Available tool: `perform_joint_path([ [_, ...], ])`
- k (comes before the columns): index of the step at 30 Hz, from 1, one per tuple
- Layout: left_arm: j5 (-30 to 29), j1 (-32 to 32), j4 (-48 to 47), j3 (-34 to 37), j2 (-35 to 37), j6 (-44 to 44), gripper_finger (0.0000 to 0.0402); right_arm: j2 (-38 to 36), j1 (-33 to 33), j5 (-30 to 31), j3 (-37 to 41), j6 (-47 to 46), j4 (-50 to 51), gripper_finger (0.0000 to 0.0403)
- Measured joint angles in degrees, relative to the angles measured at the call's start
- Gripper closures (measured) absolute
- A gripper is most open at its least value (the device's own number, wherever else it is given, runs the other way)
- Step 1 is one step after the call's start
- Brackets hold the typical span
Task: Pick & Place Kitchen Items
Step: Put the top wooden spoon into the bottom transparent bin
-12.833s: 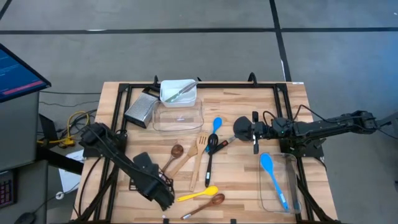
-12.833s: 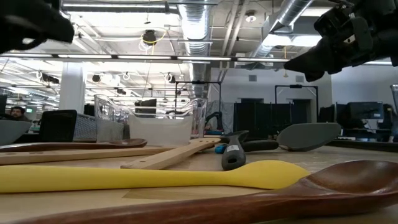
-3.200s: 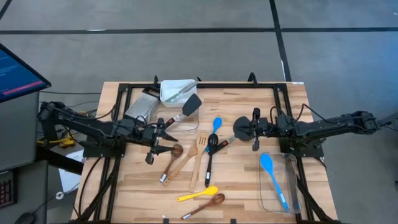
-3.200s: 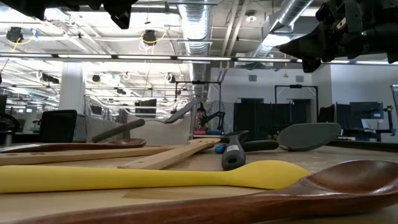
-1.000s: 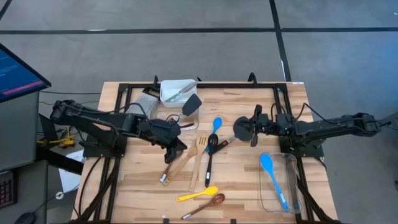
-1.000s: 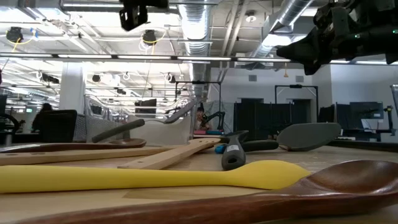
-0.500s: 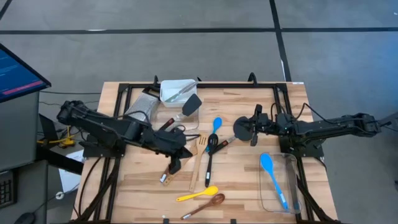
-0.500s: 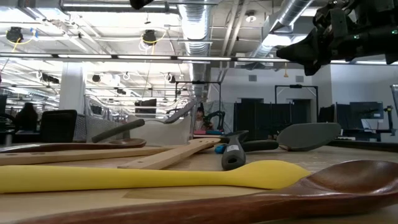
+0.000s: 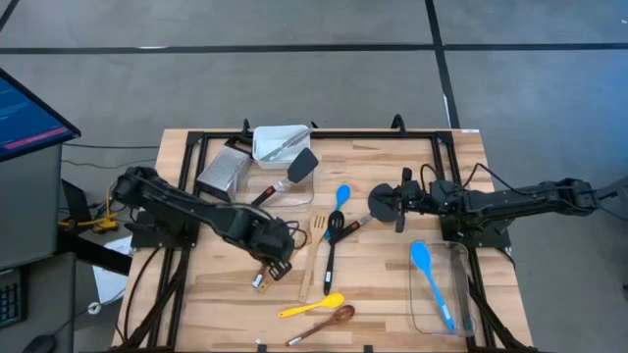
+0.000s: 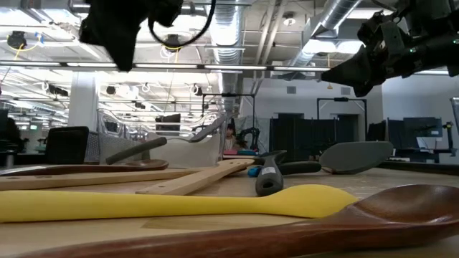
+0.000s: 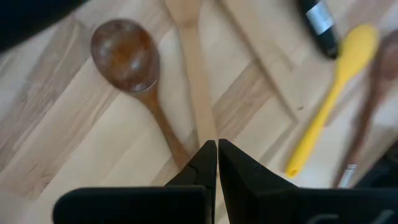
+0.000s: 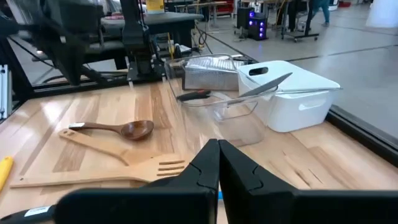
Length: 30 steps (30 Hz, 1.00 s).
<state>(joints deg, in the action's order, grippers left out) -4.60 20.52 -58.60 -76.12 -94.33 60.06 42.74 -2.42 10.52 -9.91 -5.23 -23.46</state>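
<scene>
The left gripper [image 9: 278, 257], fingers pressed together and empty, is held above the handles of the wooden spoon [image 11: 138, 81] and the turner [image 9: 312, 253] at mid-table. The right gripper [image 9: 401, 204], likewise closed and empty, is held above the black spatula [image 9: 378, 205] at the right.

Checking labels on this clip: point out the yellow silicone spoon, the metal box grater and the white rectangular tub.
yellow silicone spoon [image 9: 312, 306], high view, mid handle.
metal box grater [image 9: 221, 173], high view, grating face.
white rectangular tub [image 9: 261, 154], high view, rim.
</scene>
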Motion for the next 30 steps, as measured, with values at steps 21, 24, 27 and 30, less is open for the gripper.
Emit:
perform_joint_path([
  [21, 0.19, 0.10, -0.39, 0.26, -7.77, -2.46, 0.0279, 0.00, 0.02, 0.00, 0.02, 0.20, -0.11, 0.0403],
  [24, -0.07, 0.10, -0.54, 2.99, -7.63, -0.80, 0.0254, 0.00, 0.02, 0.00, 0.01, 0.20, -0.13, 0.0403],
  [27, 1.76, 0.08, -0.53, 6.97, -7.20, 2.12, 0.0240, -0.01, 0.02, 0.00, 0.01, 0.20, -0.13, 0.0403],
  [30, 4.64, 0.26, -0.38, 11.08, -6.97, 4.82, 0.0235, -0.02, 0.02, 0.00, 0.00, 0.20, -0.13, 0.0403],
])
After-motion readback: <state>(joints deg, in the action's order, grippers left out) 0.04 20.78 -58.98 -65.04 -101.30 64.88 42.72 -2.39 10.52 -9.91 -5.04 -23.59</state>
